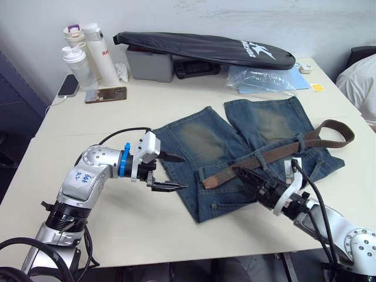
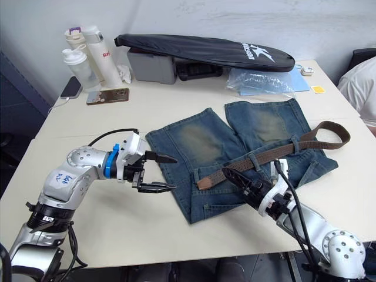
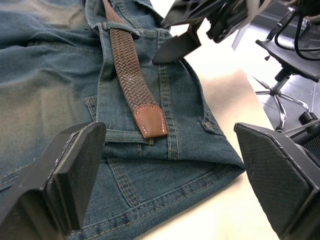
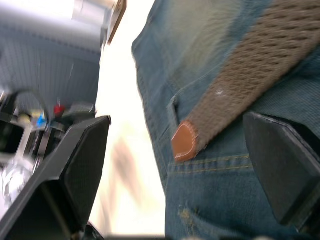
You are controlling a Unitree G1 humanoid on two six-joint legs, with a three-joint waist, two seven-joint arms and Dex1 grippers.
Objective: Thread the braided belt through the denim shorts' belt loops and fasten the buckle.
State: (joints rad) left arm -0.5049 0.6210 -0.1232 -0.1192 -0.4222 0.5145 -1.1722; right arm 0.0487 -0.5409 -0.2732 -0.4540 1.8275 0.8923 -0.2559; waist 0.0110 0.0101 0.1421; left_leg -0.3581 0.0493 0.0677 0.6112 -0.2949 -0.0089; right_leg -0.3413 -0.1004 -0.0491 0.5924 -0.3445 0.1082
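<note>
Belt (image 1: 276,154) partly threaded on shorts (image 1: 211,141); both fingers spread.

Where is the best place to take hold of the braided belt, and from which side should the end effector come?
Probably the braided belt just behind its leather tip, which lies free on the denim shorts. Come from above, fingers across its narrow width.
</note>
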